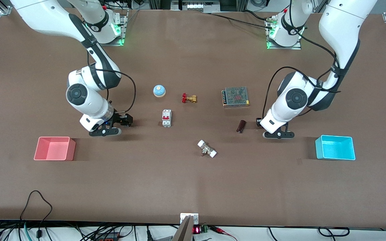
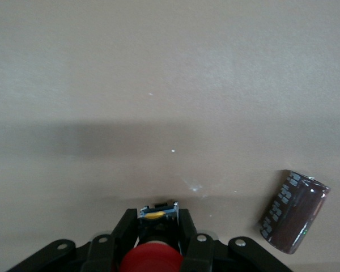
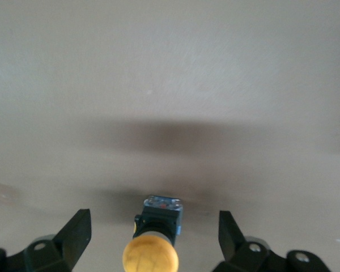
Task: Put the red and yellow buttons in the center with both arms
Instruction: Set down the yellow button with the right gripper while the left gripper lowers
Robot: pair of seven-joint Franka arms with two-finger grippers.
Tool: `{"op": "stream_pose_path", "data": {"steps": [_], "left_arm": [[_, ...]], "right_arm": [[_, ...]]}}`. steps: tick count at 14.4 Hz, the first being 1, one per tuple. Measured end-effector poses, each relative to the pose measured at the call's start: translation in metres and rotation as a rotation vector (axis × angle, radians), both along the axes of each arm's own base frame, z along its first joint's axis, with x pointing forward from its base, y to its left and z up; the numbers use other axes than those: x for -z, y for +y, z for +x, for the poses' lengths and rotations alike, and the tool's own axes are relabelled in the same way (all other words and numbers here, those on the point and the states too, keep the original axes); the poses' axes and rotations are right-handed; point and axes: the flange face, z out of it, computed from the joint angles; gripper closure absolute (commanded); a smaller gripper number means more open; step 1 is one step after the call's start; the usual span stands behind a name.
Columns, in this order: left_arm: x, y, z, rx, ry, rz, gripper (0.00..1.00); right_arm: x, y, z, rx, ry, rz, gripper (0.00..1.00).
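Brown desk (image 1: 193, 180), matte, unmarked. Left gripper (image 2: 157, 241) low at the desk, just beside a dark cylindrical capacitor (image 2: 293, 211); its fingers (image 2: 124, 229) are closed against the black body of the red button (image 2: 150, 258), red cap toward the wrist. Right gripper (image 3: 153, 235) raised over the desk near a white circuit breaker (image 1: 166, 117); its fingers (image 3: 73, 235) are spread wide, clear of the yellow button (image 3: 151, 252), which sits between them untouched. Pink tray (image 1: 54, 148) lies toward the right arm's end, cyan tray (image 1: 334, 147) toward the left arm's end.
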Motion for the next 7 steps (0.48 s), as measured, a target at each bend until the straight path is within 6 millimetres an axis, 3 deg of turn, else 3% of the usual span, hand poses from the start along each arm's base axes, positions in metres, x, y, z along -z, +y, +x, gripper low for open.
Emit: {"op": "stream_pose_path", "data": {"steps": [1,2,3,4,7], "left_arm": [[0.005,-0.001,-0.005,-0.003,-0.004,-0.007,0.46],[0.004,0.000,-0.006,-0.004,-0.012,-0.008,0.21],[0.004,0.000,-0.007,-0.006,-0.012,-0.008,0.14],[0.005,0.000,-0.008,-0.008,-0.011,-0.008,0.00],[0.004,-0.001,-0.008,-0.017,-0.016,-0.011,0.00]], "right_arm": [[-0.022,-0.006,0.012,0.019,0.012,-0.005,0.00],[-0.048,-0.014,0.024,0.050,0.027,0.008,0.00],[-0.079,-0.026,0.035,0.079,0.040,0.036,0.00],[-0.108,-0.041,0.043,0.097,0.044,0.064,0.00],[-0.180,-0.100,0.055,0.135,0.049,0.075,0.00]]}}
